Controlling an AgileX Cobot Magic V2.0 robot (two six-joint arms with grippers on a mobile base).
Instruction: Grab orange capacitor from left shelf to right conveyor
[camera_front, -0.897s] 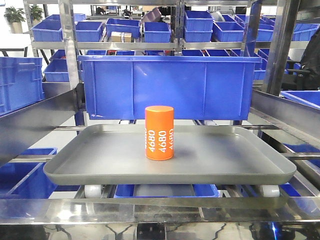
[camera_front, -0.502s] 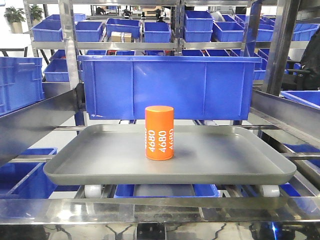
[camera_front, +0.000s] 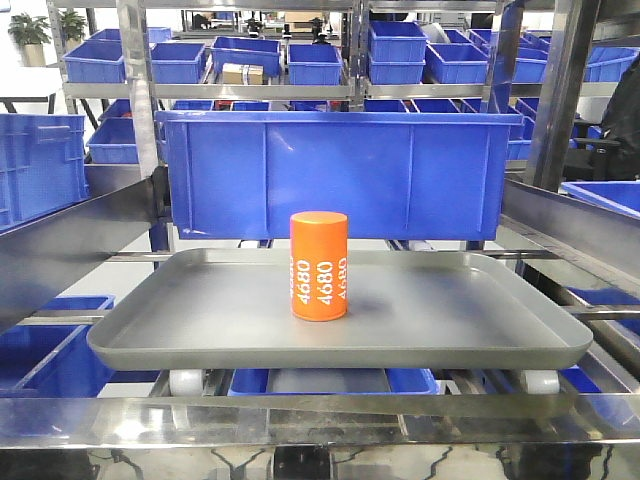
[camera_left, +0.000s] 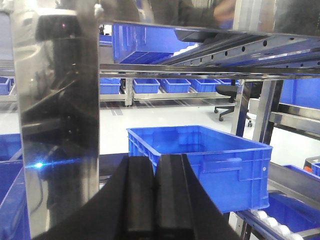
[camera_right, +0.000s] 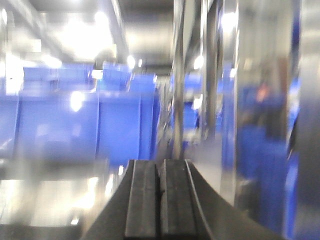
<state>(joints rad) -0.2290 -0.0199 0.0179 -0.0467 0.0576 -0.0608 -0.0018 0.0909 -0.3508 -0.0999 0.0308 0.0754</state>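
- So far, no shift in the front view against the two earlier looks: orange capacitor (camera_front: 319, 266) upright near the middle of the grey tray (camera_front: 200, 330) on the middle shelf (camera_front: 300, 408), white "4680" toward the camera, big blue bin (camera_front: 340, 175) just behind the tray.
- Untouched, then; no arm or gripper anywhere in that view.
- Left gripper (camera_left: 156, 165): pads pressed flat together, nothing between them, looking past a steel upright (camera_left: 60, 125) at a blue crate (camera_left: 200, 160) on a lower rack.
- Right gripper (camera_right: 159, 170): likewise closed and empty; view heavily smeared, probably from arm motion, though hard to be sure.
- For the task: grab not yet begun, judged at the very start, approach only.
- Most likely needed next: opening one gripper wide before reaching in over the tray's rim to the capacitor's sides.
- No sight of the right conveyor in any view.
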